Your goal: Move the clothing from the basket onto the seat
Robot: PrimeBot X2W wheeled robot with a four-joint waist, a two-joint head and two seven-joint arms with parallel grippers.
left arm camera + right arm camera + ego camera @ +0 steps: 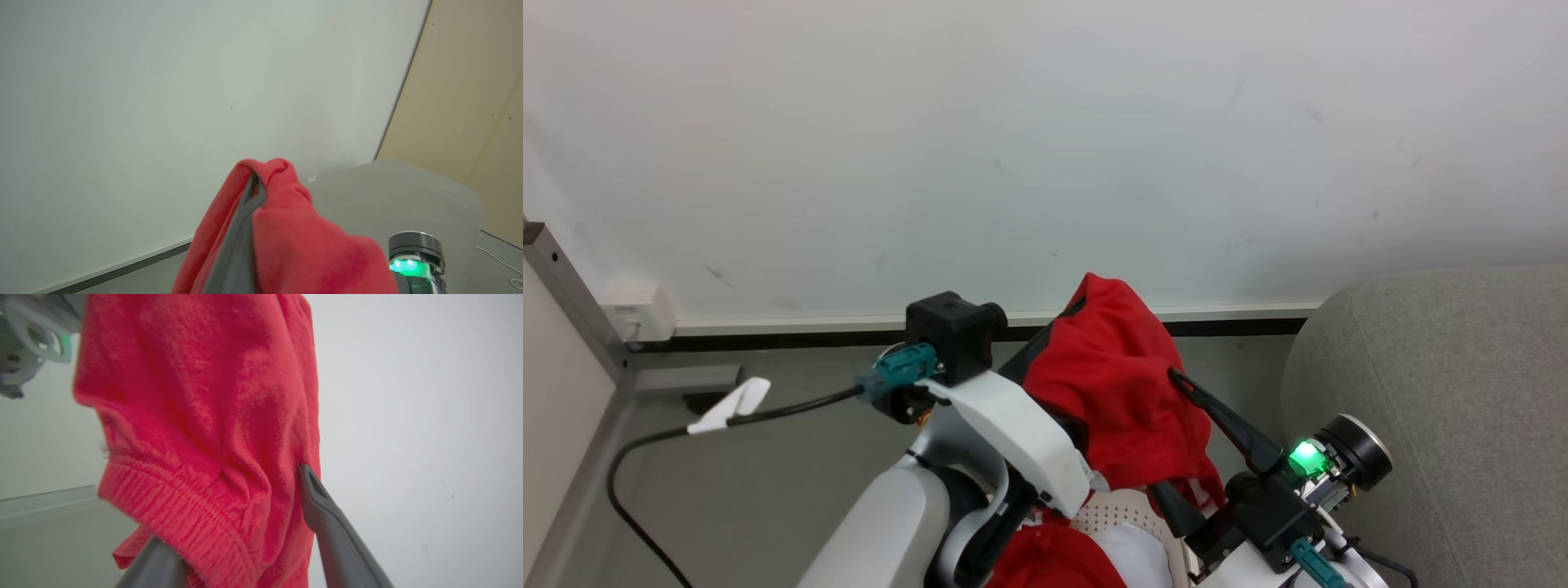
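Above the basket [1115, 513], the red jersey [1111, 376] hangs in a loose bunch. Its top fold is pinched by the left fingers [241, 220], which are pressed together on the cloth. Most of it is clear of the basket. At its lowest edge I cannot tell whether it joins the other red cloth [1045, 563] lying inside the basket beside a white cloth [1135, 559].

It looks soft, light and limp. It will likely sag and swing from any single hold, and a trailing end could catch on the basket rim. Nothing about it seems fragile or slippery. The ribbed hem in the right wrist view looks thicker than the body, so it seems the surest second place to take hold. A grip there would spread the weight and lift the tail off the basket.

The right fingers [327, 522] are spread wide, one on each side of the lower part near that hem. They are against the cloth but not clamped on it.

The sofa [1437, 392] stands just beside the basket on the robot's right.
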